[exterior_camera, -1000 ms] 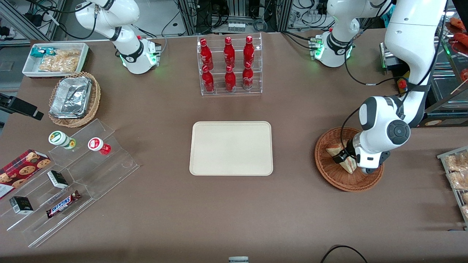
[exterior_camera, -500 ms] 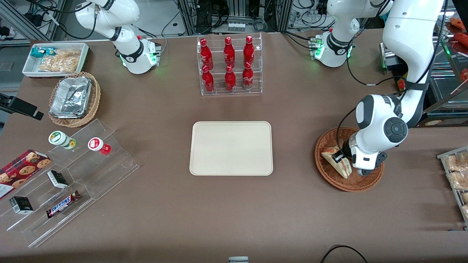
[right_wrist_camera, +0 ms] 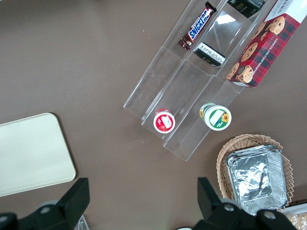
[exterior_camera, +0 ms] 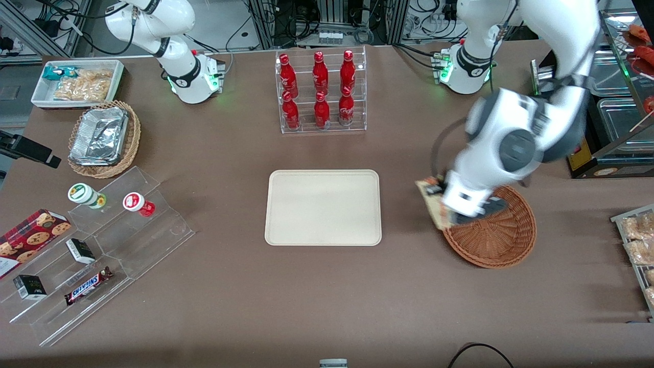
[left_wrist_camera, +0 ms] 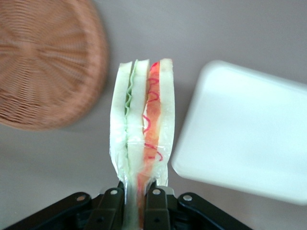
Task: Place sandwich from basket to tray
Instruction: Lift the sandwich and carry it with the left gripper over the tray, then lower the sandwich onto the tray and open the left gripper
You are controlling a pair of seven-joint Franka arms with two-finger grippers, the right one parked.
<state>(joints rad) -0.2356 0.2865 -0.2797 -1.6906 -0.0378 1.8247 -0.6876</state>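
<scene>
Left-arm claw (exterior_camera: 443, 203) (left_wrist_camera: 133, 191) clenched on the triangular pale-bread sandwich wedge (exterior_camera: 434, 203) (left_wrist_camera: 142, 124), held in the air above the tray-side rim of the round reddish-brown wicker basket (exterior_camera: 498, 235) (left_wrist_camera: 45, 62). Bare brown tabletop (exterior_camera: 409, 214) lies between basket and flat beige rectangular tray (exterior_camera: 323, 207) (left_wrist_camera: 244, 134). Nothing shows in the basket or on the tray. Sandwich's cut edge shows orange-red, cream and green layers under clear wrap.

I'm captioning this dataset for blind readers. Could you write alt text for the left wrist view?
The gripper is shut on the sandwich, held cut edge up above the brown table, between the empty woven basket and the bare cream tray.
</scene>
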